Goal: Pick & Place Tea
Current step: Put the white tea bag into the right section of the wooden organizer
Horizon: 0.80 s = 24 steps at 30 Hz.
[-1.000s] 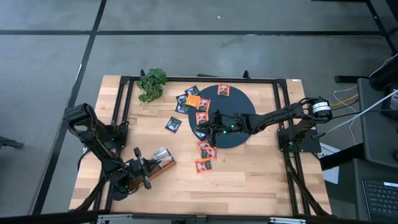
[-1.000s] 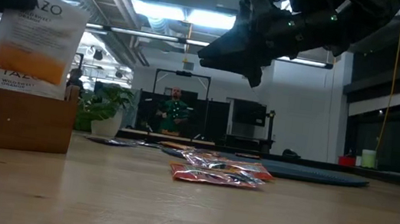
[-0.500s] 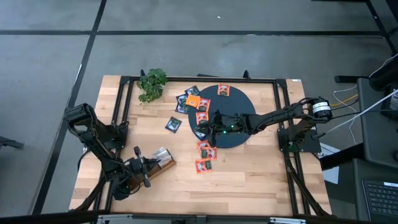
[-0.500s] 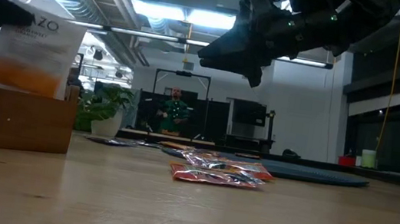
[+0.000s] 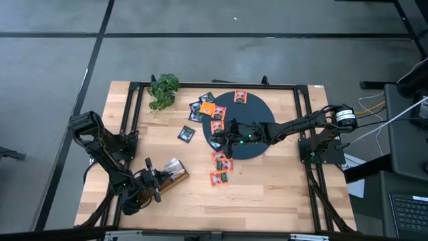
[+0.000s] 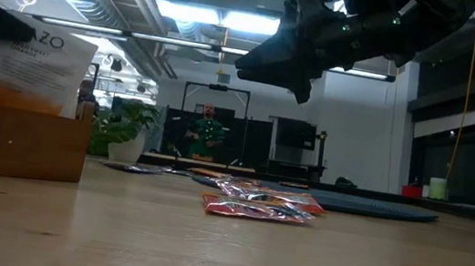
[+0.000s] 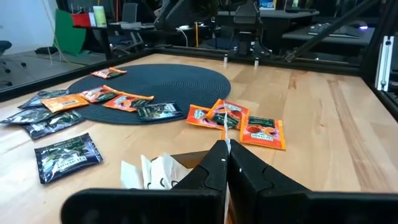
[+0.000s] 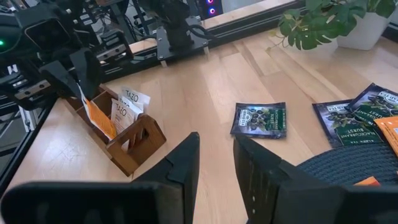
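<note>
Left hand: at the desk's front-left, over the wooden tray; fingers closed on a white-and-orange sachet, which stands upright at the tray. Further white sachets stand upright in the tray beside it.

Plant: green, leafy, at the desk's far-left edge.

Lone dark sachet: flat on bare wood, between the tray and the dark disc.

Dark and orange sachets: a loose cluster at the disc's left rim, some overlapping it. One orange sachet lies apart at the disc's far side.

Orange-red sachets: two or three flat on the wood just in front of the disc; in the low view they show as a low heap at mid-desk.

Right hand: raised over the disc's left edge, clear of the surface in the low view; fingers slightly parted, holding nothing.
</note>
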Available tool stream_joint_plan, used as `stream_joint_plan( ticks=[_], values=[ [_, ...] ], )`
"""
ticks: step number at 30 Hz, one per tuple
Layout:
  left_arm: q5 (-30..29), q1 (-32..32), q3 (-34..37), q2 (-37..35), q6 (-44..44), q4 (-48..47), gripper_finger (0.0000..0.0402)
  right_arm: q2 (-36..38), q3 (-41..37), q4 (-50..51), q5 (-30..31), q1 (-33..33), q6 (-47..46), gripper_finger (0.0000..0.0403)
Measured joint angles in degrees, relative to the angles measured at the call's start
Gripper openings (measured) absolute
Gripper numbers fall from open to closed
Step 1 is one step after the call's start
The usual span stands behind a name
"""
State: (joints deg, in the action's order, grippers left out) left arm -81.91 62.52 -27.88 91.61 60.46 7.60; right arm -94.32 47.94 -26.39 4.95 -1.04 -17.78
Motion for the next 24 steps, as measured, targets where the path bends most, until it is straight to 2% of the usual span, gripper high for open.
stream_joint_plan(
  ticks=[7, 13, 17, 21, 24],
  values=[
    [0.0, 0.0, 0.0, 0.0, 1.23, -0.2, 0.0012, 0.0, 0.0, 0.0, 0.0, -0.01, 0.01, 0.01],
    [1.0, 0.0, 0.0, 0.0, 3.25, -0.24, 0.0068, 0.02, 0.0, 0.0, 0.0, -0.02, 0.02, 0.01],
    [-0.67, 0.0, 0.0, 0.0, -1.04, -0.2, 0.0105, 0.01, 0.0, 0.0, -0.01, -0.02, 0.02, 0.01],
    [-4.98, 0.0, 0.0, -1.48, -1.12, -0.2, 0.012, 0.0, 0.0, 0.0, -0.33, -0.02, 0.02, 0.01],
    [-4.76, 0.0, 0.0, -5.23, -0.54, -0.23, 0.0121, 0.01, 0.0, 0.01, -0.44, -0.02, 0.03, 0.01]
  ],
)
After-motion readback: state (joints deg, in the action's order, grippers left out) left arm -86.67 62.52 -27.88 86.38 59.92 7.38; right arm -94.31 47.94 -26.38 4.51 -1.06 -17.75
